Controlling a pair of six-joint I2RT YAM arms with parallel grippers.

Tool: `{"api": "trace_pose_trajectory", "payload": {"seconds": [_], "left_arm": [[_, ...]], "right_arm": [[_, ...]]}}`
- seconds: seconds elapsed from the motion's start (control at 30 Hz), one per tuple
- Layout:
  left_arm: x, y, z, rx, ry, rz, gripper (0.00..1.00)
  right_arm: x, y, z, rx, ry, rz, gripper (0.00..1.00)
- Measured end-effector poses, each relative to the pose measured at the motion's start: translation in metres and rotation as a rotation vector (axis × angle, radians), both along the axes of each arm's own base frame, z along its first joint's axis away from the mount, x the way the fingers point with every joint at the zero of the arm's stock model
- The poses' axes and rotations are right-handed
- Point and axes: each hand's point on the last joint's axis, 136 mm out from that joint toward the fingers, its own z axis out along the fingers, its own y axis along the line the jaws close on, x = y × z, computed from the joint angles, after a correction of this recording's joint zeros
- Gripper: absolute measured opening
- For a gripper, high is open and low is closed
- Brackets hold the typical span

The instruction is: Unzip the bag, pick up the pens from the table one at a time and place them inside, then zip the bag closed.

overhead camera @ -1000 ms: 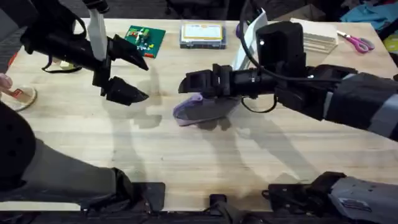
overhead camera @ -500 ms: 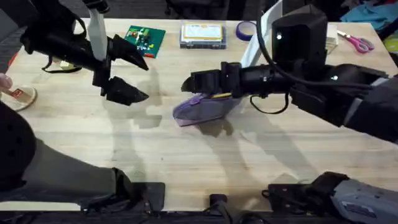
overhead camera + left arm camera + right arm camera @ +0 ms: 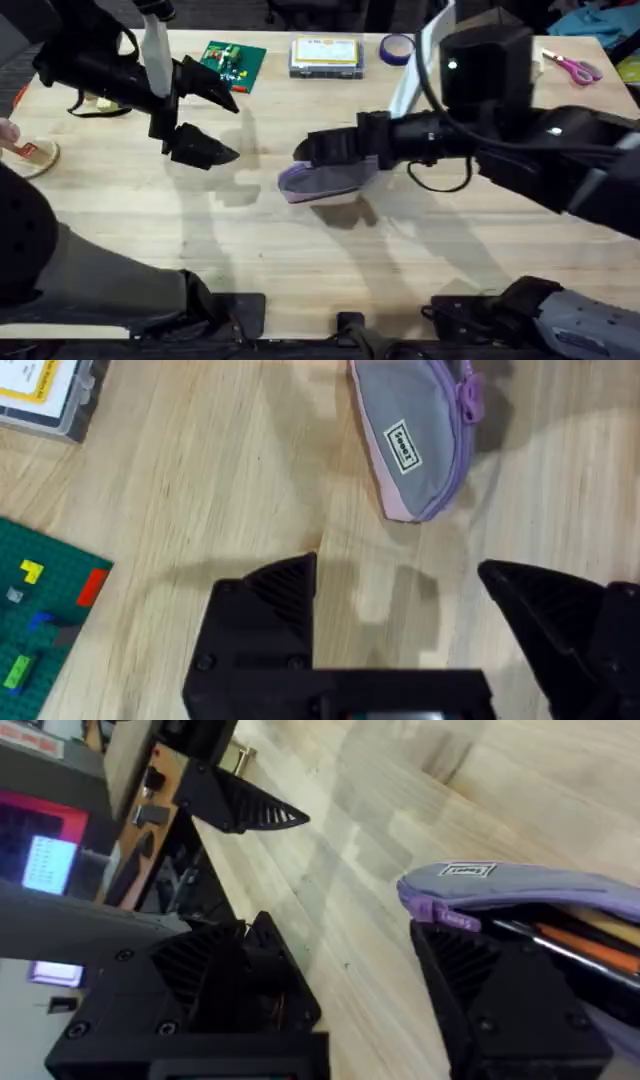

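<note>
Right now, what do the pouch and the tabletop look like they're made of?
The bag looks like soft woven fabric, matte grey with lilac trim and a sewn label; it sags. The table looks like light wood, smooth, with visible plank strips and grain.

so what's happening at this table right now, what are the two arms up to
The right arm reaches across to the lilac pouch lying mid-table. Its hand is open at the pouch's end, with the purple zipper pull just beside one finger. The pouch mouth is open, and a dark and an orange item lie inside. The left hand is open and holds nothing, hovering above the wood off to the left of the pouch. The zip is not yet closed.
</note>
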Motion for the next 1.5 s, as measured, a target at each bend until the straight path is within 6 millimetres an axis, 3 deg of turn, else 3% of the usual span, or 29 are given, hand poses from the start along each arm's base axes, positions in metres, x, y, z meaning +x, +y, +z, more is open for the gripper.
{"api": "trace_pose_trajectory", "payload": {"seconds": [0.4, 0.63, 0.97, 1.5], "left_arm": [[0.0, 0.0, 0.0, 0.0, 0.0, 0.0, 0.992], [0.0, 0.0, 0.0, 0.001, -0.003, 0.0, 0.993], [0.001, 0.0, 0.0, 0.001, -0.003, 0.0, 0.993], [0.001, 0.0, 0.0, 0.001, -0.005, 0.0, 0.993]], "right_arm": [[-0.018, -0.03, -0.002, -0.214, -0.173, -0.01, 0.996], [-0.025, -0.013, 0.018, -0.336, -0.508, 0.141, 0.997], [-0.031, -0.007, 0.018, -0.493, -1.006, 0.455, 0.998], [-0.027, -0.004, 0.023, -0.536, -1.196, 0.548, 0.996]]}}
